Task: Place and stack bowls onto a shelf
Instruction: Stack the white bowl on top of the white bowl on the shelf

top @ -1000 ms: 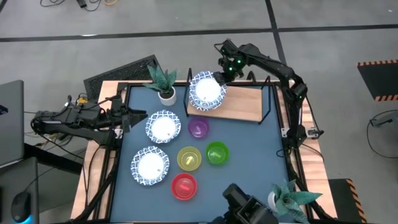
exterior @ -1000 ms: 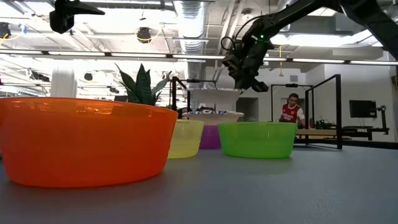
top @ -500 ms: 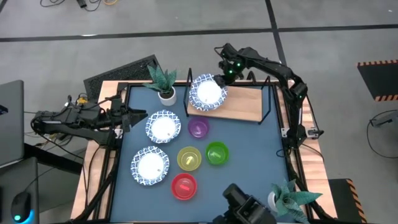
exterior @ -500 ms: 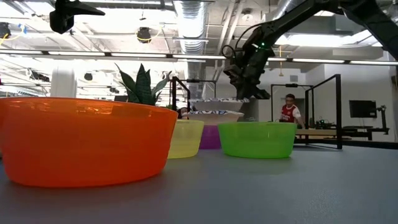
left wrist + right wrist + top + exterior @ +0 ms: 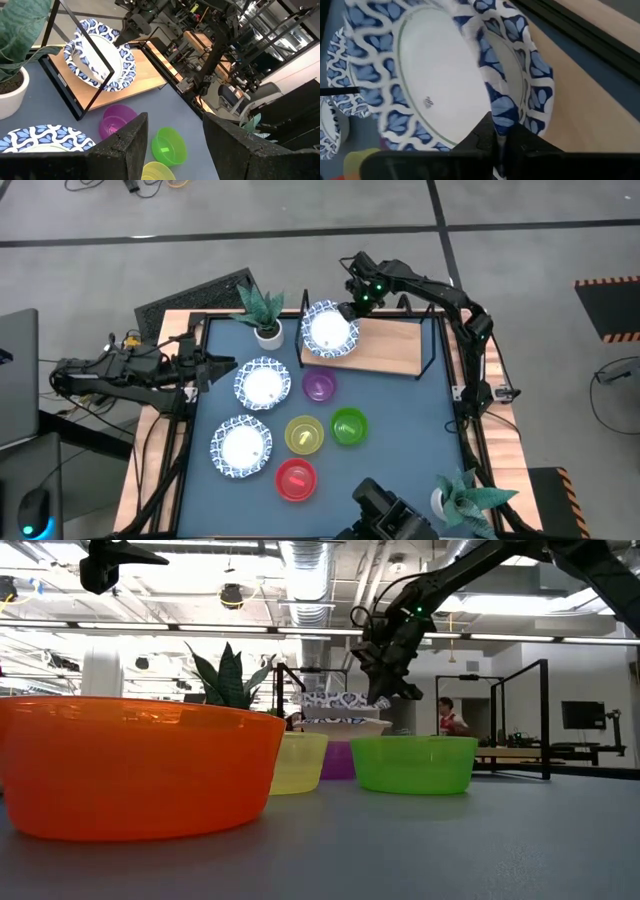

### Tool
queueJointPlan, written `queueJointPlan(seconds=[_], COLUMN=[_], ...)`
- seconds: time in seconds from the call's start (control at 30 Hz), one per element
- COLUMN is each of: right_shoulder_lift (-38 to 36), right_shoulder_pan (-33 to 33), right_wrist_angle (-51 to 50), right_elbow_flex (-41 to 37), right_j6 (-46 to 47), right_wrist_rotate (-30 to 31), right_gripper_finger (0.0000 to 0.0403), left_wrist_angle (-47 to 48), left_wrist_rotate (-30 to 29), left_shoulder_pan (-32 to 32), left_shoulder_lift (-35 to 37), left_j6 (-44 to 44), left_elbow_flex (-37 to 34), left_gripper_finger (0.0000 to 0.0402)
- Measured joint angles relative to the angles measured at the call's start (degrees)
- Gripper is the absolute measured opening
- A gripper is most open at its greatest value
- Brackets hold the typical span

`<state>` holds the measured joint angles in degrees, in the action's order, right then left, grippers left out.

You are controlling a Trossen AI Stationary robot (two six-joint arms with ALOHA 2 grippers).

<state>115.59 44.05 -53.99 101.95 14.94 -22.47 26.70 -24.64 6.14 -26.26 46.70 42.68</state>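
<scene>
My right gripper (image 5: 350, 310) is over the left end of the wooden shelf (image 5: 385, 350), shut on a white bowl with a blue patterned rim (image 5: 328, 330). That bowl is tilted above a second patterned bowl (image 5: 122, 75) lying on the shelf board. Two more patterned bowls (image 5: 262, 383) (image 5: 241, 447) sit on the blue table. The purple (image 5: 318, 386), yellow (image 5: 304, 434), green (image 5: 347, 425) and red (image 5: 295, 479) bowls stand there too. My left gripper (image 5: 210, 368) waits open at the table's left edge. My right gripper pinches the tilted bowl's rim (image 5: 496, 107) on its far right side, one finger inside and one outside. The fingers slant down from the table's far right. The bowl's opposite, lower side seems to rest in the bowl on the shelf (image 5: 535, 85).
A potted spiky plant (image 5: 262, 310) stands just left of the shelf, and another (image 5: 465, 495) is at the near right corner. The shelf's black wire frame (image 5: 432, 340) rises around the board. The board's right half is bare. A person shows far behind in the low view.
My right gripper has moved a little toward the table's left, still holding the patterned bowl. The bowl has shifted left over the shelf's end and tipped up, so its patterned side now shows in the low view.
</scene>
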Motion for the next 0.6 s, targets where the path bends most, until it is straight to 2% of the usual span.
queueJointPlan(seconds=[0.4, 0.6], right_shoulder_lift=[-0.2, -3.92], right_shoulder_pan=[0.68, 1.88], right_wrist_angle=[0.03, -0.32], right_elbow_flex=[0.0, 0.07], right_j6=[0.07, 0.66], right_wrist_rotate=[1.87, 2.41], right_gripper_finger=[0.018, 0.0198], left_wrist_angle=[0.0, 0.03], left_wrist_rotate=[0.02, 0.07], left_shoulder_pan=[0.01, 0.0], left_shoulder_lift=[0.0, 0.0], left_j6=[0.07, 0.06], left_elbow_flex=[0.0, 0.0], left_gripper_finger=[0.0174, 0.0174])
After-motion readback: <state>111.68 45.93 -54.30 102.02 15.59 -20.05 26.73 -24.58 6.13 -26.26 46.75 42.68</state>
